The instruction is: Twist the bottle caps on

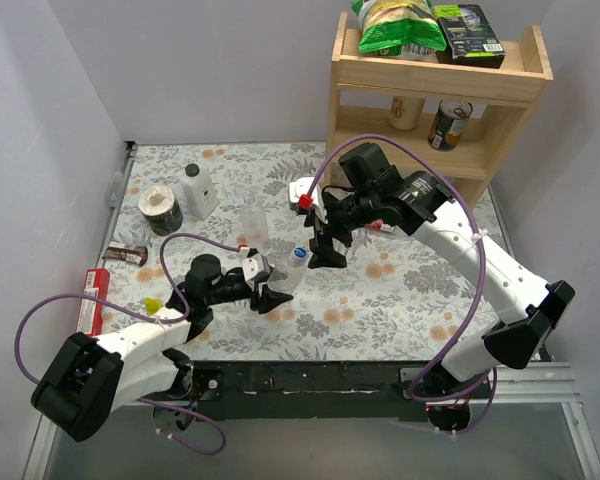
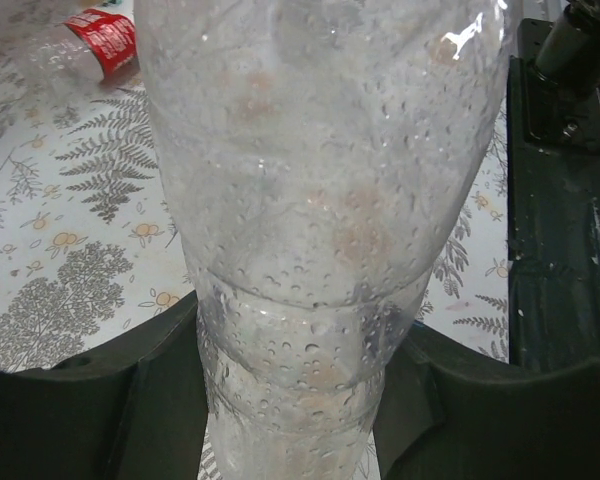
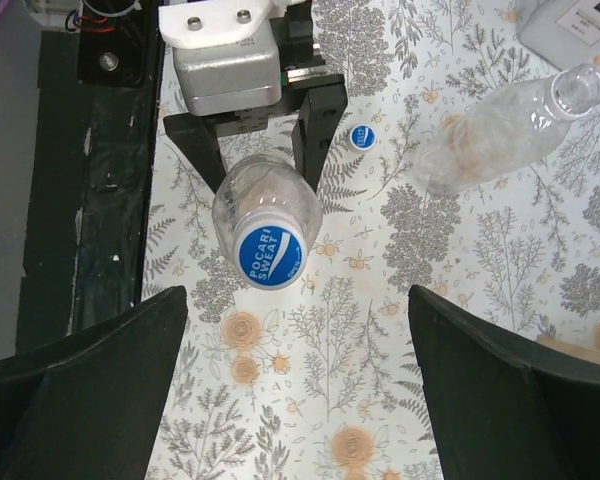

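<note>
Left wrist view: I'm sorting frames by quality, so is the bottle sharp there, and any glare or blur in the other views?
Left wrist: the bottle fills the frame, droplets fairly sharp, one white glare patch top right, the table seen through it smeared. Right wrist: crisp, lettering on the blue cap readable. Top external: soft even light, no hard shadows.

White arms (image 1: 500,280) — black fingers (image 3: 80,390), purple cables (image 1: 380,137)

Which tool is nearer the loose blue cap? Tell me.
Left. The left tool, gripping a bottle, has the loose blue cap beside its finger; the right tool hangs open farther off.
</note>
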You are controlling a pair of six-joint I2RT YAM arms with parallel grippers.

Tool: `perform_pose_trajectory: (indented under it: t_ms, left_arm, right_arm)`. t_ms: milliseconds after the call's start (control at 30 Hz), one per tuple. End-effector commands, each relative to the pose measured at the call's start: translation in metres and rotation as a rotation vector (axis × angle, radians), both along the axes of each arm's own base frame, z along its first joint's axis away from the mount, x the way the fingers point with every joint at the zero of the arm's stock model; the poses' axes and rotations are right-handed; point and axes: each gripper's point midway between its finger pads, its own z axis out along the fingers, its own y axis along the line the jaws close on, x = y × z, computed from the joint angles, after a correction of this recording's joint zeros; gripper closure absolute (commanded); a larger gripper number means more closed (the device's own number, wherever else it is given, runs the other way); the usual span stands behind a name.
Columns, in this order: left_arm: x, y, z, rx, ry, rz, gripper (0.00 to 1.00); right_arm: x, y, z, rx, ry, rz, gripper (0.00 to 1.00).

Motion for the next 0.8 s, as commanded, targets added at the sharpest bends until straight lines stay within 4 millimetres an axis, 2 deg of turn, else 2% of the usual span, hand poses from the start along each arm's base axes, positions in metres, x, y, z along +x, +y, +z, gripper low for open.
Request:
perform_pose_trajectory:
  t_ms: [0, 167, 400, 767]
  left_arm:
    - [-0.007, -0.008, 0.010, 0.007, 0.002, -0.092, 1.00]
    - [-0.010, -0.012, 0.010, 0.006, 0.061, -0.109, 1.00]
    - [-0.005, -0.014, 0.016, -0.019, 0.090, -0.087, 1.00]
    - [0.003, -0.013, 0.021, -0.063, 0.146, -0.033, 1.00]
  right_arm:
    - [0.004, 0.010, 0.017, 0.039, -0.057, 0.086, 0.02]
    - [-0.008, 0.017, 0.010, 0.026, -0.034, 0.189, 0.02]
    - [-0.026, 0.012, -0.002, -0.010, -0.032, 0.255, 0.02]
    - [-0.027, 0.007, -0.011, -0.044, -0.034, 0.247, 0.02]
